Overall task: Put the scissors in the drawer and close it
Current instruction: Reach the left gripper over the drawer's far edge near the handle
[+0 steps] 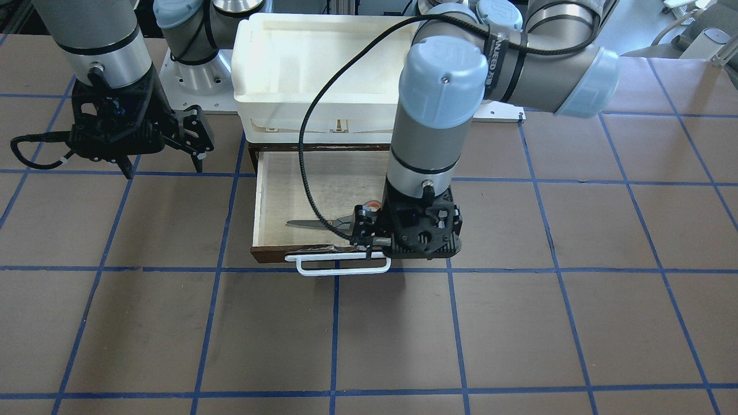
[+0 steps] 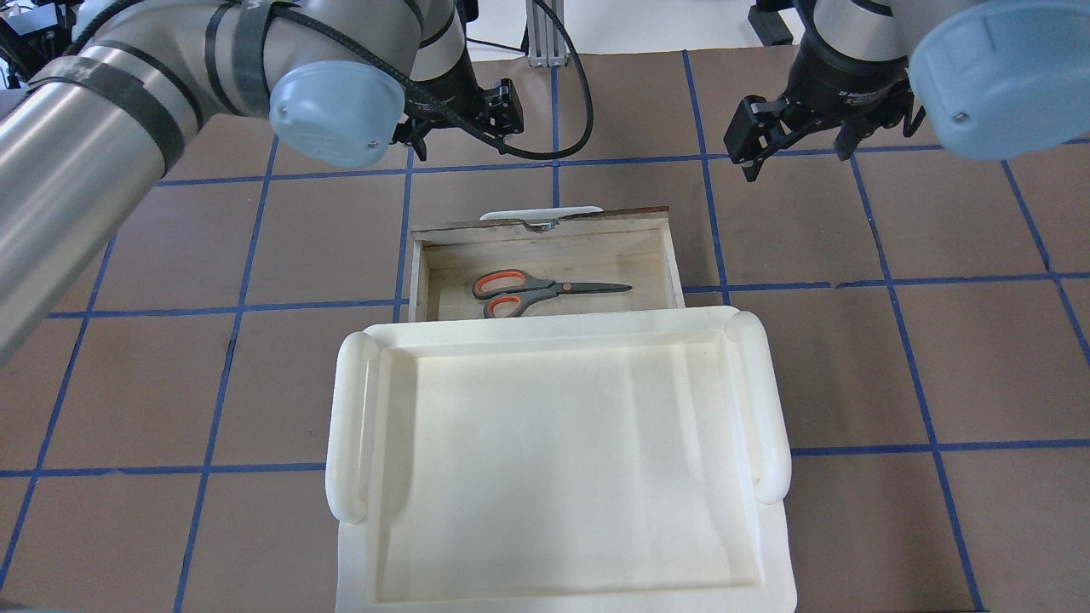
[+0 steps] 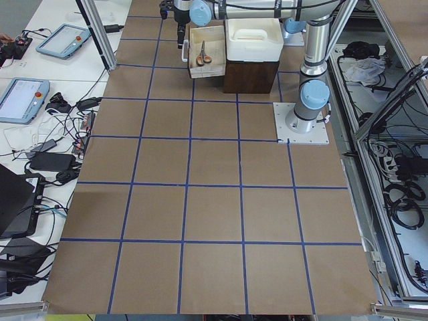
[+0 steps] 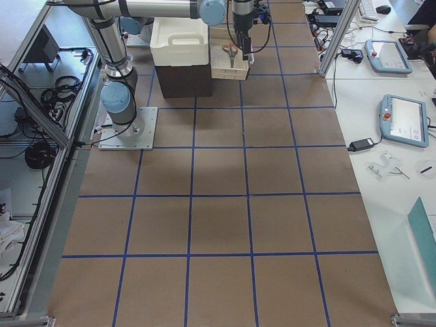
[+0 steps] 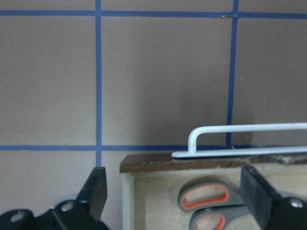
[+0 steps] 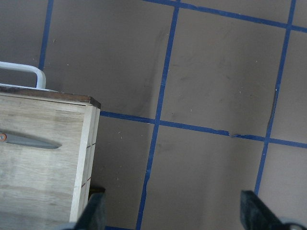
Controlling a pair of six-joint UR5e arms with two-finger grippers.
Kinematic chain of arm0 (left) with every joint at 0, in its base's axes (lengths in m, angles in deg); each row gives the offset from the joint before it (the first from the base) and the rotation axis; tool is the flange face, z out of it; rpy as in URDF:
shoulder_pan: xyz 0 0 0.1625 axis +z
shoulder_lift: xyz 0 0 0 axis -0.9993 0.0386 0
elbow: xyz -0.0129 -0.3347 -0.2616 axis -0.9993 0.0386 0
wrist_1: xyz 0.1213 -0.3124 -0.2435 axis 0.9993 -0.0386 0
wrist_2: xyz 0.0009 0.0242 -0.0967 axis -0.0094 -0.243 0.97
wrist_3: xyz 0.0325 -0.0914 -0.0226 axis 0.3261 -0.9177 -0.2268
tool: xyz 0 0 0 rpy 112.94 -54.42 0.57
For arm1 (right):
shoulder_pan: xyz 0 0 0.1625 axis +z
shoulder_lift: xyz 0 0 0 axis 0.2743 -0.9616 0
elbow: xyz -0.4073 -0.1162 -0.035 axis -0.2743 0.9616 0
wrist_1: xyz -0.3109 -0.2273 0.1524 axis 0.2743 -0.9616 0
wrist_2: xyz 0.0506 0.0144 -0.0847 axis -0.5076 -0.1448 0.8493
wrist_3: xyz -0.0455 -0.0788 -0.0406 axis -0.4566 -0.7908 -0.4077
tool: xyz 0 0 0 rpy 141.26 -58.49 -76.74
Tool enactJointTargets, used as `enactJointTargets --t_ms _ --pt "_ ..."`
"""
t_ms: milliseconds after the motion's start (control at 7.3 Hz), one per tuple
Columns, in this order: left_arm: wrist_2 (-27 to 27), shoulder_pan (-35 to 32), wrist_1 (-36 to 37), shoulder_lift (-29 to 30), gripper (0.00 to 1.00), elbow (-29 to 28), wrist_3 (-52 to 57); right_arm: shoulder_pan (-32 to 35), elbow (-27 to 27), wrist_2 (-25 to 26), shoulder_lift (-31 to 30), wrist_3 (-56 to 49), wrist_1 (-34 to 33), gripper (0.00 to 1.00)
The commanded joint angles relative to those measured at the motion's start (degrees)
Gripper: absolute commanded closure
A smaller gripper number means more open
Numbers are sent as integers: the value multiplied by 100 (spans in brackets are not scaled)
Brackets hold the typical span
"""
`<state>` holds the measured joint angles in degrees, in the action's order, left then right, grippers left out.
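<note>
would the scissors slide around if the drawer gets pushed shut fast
Probably a little: the scissors lie flat and loose in the drawer, on bare plywood. Being stiff and flat, they would likely skid, not roll or tip.

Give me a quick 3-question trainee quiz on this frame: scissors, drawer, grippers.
1. True or false: the scissors lie flat inside the drawer.
2. The drawer is: A) fully shut, B) pulled open, C) lifted off the table.
3. Which hangs over the drawer's handle end, the left gripper or the right gripper?

Key: 1 true; 2 B; 3 left gripper, with its jaws open and empty.
</note>
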<state>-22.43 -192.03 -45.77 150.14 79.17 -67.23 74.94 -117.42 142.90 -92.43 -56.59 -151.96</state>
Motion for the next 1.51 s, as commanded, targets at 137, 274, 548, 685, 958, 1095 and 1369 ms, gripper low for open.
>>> enactJointTargets --t_ms 137,274,548,685,958,1095,1369 --pt "-400 -508 353 1210 0 -618 -312 -8 -9 -13 -44 77 89 0" --pt "-394 -553 353 1430 0 -628 -312 1 -17 -5 -10 95 81 0" --pt "-342 -588 353 1686 0 -742 -338 45 -17 -22 -96 86 98 0" --pt "-315 -623 310 1757 0 -733 -338 54 -17 -22 -228 86 107 0" --pt "-201 -633 -66 1784 0 -733 -321 54 -26 -5 -255 78 134 0" --pt "-201 -641 -191 1784 0 -733 -320 54 -26 -13 -282 77 229 0" --pt "-44 -641 -410 1784 0 -742 -320 54 -26 -14 -352 77 239 0"
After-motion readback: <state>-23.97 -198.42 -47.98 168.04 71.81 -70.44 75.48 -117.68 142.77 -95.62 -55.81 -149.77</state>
